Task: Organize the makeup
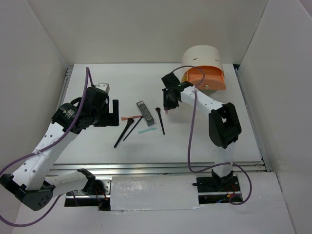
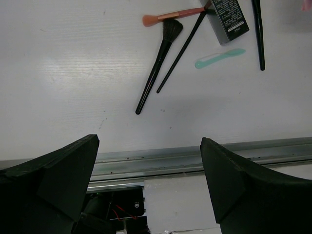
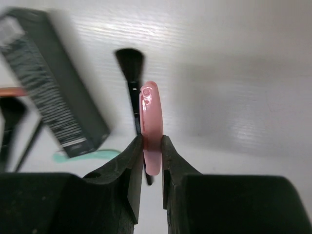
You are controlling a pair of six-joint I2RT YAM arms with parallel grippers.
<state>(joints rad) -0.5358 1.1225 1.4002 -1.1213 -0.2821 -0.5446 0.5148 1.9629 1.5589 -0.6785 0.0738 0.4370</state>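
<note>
My right gripper (image 1: 168, 104) is shut on a pink stick (image 3: 151, 117) and holds it above the table, just right of the makeup cluster. The stick's tip shows in the top view (image 1: 167, 112). Below it lie a dark grey box (image 1: 142, 112), a black brush (image 1: 160, 120), a mint-green stick (image 1: 146, 130), a coral brush (image 1: 128, 118) and two more black brushes (image 1: 124, 134). My left gripper (image 1: 113, 113) is open and empty, left of the cluster. In the left wrist view the box (image 2: 226, 19), mint stick (image 2: 219, 57) and brushes (image 2: 158, 68) lie ahead of my open gripper (image 2: 150, 142).
A cream round-topped box (image 1: 202, 61) with an orange drawer front stands at the back right, behind the right arm. Metal rails (image 1: 161, 167) run along the table's near edge. White walls close in the sides and back.
</note>
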